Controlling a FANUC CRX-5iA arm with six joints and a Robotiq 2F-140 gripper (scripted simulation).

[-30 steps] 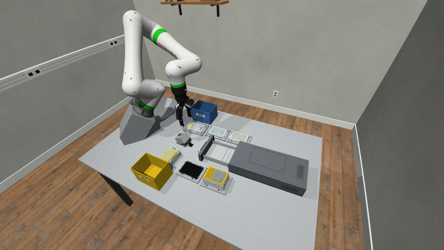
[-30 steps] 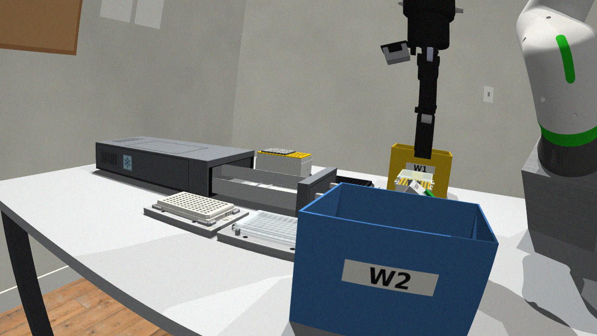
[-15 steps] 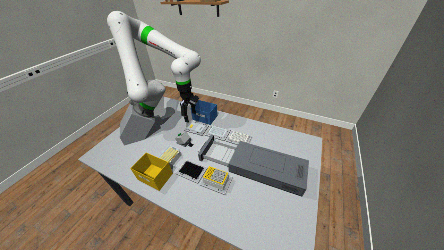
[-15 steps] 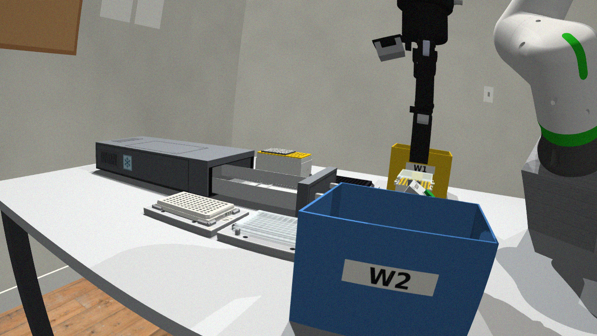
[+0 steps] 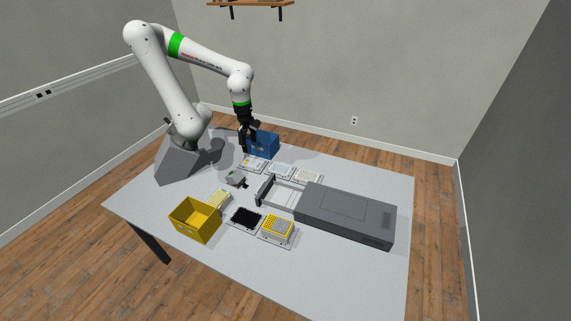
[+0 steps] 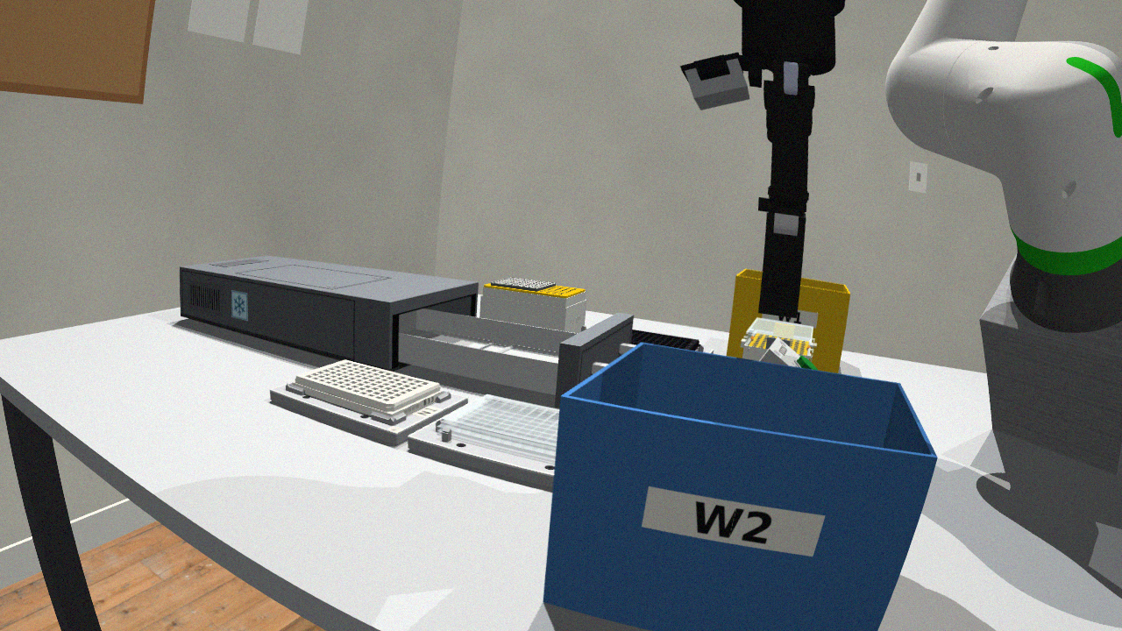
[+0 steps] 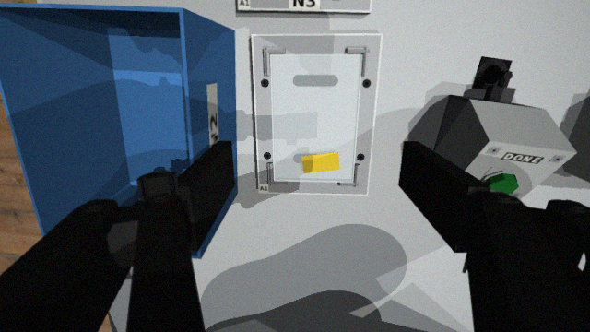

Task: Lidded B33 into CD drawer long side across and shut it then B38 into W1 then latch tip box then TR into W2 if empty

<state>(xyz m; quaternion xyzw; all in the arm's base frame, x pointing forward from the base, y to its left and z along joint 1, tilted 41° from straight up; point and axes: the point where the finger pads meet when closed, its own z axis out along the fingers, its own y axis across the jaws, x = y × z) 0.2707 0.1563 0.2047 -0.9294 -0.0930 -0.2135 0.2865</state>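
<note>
The clear plate lid (image 7: 315, 115) lies flat on its nest (image 7: 373, 138), straight beneath the gripper (image 7: 317, 154) and between the lines of the two fingers. A yellow tag (image 7: 321, 162) marks the lid's end nearer the gripper's camera. The gripper is spread wide, holds nothing and hangs well above the bench. Judging by the record, this lid belongs on the white assay plate (image 5: 306, 175), which stands uncovered two nests further out from the gripper, past a clear plate (image 5: 279, 168). The cooler's drawer (image 5: 279, 195) stands pulled out beyond that.

The main danger sits just beside the left finger: the blue bin W2 (image 7: 92, 115). Its near wall runs close along the nest, so a straight descent could land that finger on the rim and shove or tip the bin, which must end upright. On the other side the DONE box (image 7: 507, 134) stands near the right finger, and a sideways correction away from the bin could brush its green key (image 7: 502, 183) too early. The lid itself is thin, low and probably slick. The fingers may snag the nest's corner locators, or close too high and let the lid slip or cock.
</note>
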